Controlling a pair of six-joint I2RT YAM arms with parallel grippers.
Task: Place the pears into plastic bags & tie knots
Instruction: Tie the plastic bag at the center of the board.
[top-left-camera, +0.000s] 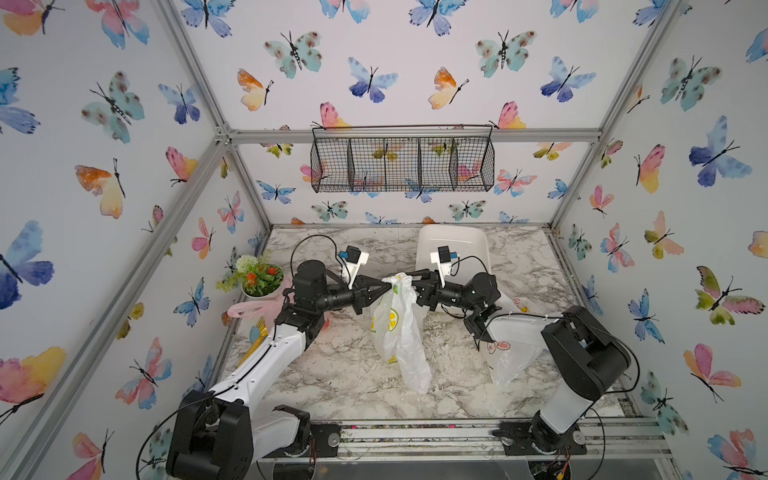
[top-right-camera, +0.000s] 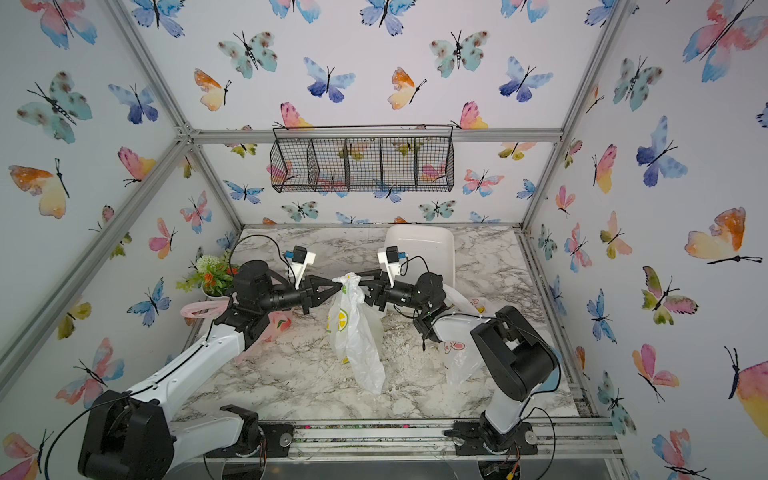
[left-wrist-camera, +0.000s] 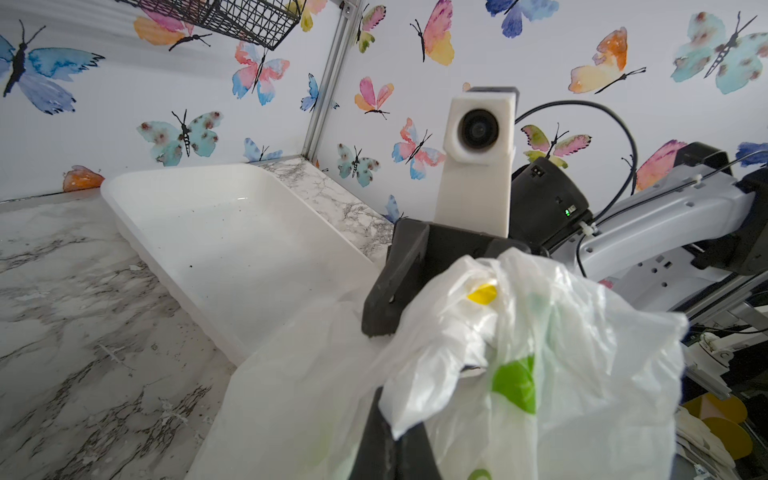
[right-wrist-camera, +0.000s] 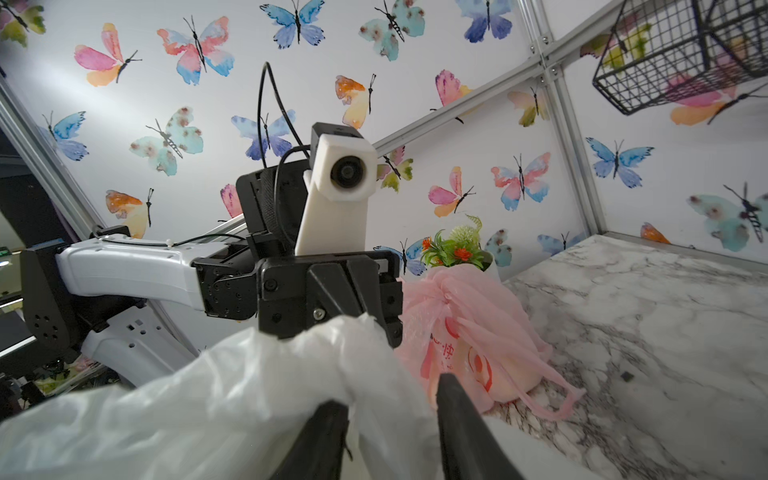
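Lemon-print bag (top-left-camera: 399, 332) top pinched in left hand (top-left-camera: 384, 286); right hand (top-left-camera: 412, 280) parted, bag top still between its fingers; pink bag (right-wrist-camera: 469, 340) lettering unreadable.

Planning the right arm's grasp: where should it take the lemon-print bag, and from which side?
Probably its bunched neck, beside the shut left gripper, coming level from the robot's right: the lemon-print bag hangs from that gathered top; its body is loose.

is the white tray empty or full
Empty as far as visible: the white tray shows a bare floor with dark specks; the lemon bag hides one end.
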